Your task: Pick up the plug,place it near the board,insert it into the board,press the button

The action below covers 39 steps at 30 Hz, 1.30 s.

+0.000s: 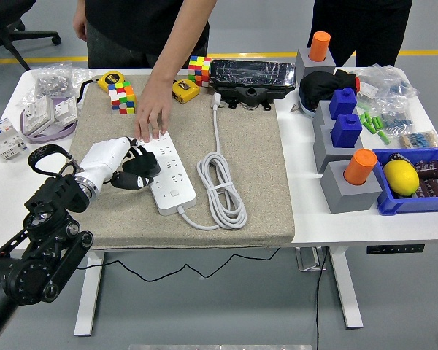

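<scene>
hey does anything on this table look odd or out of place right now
Nothing spilled or broken. One oddity: a person's hand presses the far end of the white power strip while the robot's left hand holds the black plug at its left edge. The strip's cord lies loosely coiled.
</scene>
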Available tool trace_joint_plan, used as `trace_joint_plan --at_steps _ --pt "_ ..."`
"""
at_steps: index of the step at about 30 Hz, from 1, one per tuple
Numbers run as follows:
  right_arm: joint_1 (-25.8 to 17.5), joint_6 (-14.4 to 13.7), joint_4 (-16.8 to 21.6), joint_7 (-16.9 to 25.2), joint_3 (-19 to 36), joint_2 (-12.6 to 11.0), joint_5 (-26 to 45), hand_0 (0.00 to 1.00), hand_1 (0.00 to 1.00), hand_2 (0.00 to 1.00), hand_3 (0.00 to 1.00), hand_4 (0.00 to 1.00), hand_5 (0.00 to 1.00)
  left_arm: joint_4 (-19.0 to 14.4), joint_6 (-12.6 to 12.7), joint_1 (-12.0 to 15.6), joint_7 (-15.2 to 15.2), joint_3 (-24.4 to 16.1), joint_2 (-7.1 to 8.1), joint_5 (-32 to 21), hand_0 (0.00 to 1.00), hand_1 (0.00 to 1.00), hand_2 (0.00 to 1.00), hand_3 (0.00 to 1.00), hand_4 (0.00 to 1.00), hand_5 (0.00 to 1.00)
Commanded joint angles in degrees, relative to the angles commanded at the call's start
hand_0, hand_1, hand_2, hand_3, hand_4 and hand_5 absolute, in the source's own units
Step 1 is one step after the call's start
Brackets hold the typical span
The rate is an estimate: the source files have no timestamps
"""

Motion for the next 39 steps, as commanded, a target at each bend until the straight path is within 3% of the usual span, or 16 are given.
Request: trace_joint_plan --at_steps 18,38,39 --pt "0.6 0.2 0.0 -0.2 0.3 0.1 0.0 0.779 0.719 0.719 0.748 0.998 0.938 0.4 0.0 -1.1 0.3 0.9 0.01 0.0 0.413 0.595 0.607 0.624 0.833 0.157" --pt "0.8 0.0 0.0 0.2 0.4 0.2 0.3 0.777 0.718 0.718 0.748 0.998 0.935 0.8 -2.2 -1.8 0.9 0.7 -0.14 0.0 0.41 0.591 0.609 0.627 0.825 0.142" --pt "0.8 0.0 0.0 0.2 0.5 0.2 0.2 0.778 0.718 0.718 0.747 0.998 0.935 0.7 -2.2 -1.9 1.0 0.7 -0.14 0.0 0.347 0.517 0.553 0.57 0.807 0.13"
